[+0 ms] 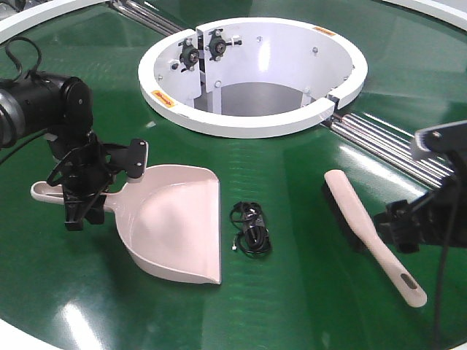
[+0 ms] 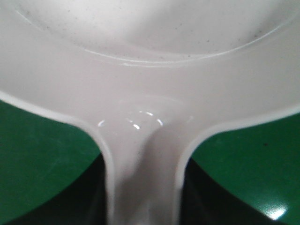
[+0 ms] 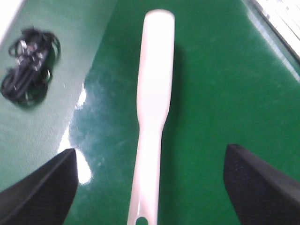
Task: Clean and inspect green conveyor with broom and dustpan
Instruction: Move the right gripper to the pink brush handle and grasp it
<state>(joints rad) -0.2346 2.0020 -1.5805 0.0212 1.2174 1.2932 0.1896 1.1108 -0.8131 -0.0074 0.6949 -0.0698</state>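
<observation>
Our left gripper [image 1: 82,204] pinches the dustpan [image 1: 179,219] handle; right gripper [image 3: 150,152] jaws spread, broom [image 3: 157,70] ahead of them. Close off-centre and we'd probably skid it across the green conveyor [image 3: 225,93].

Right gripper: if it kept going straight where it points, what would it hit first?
Most likely the handle of the broom, which lies beyond the open fingers of the right gripper; the green conveyor is beneath. Depth is hard to judge.
</observation>
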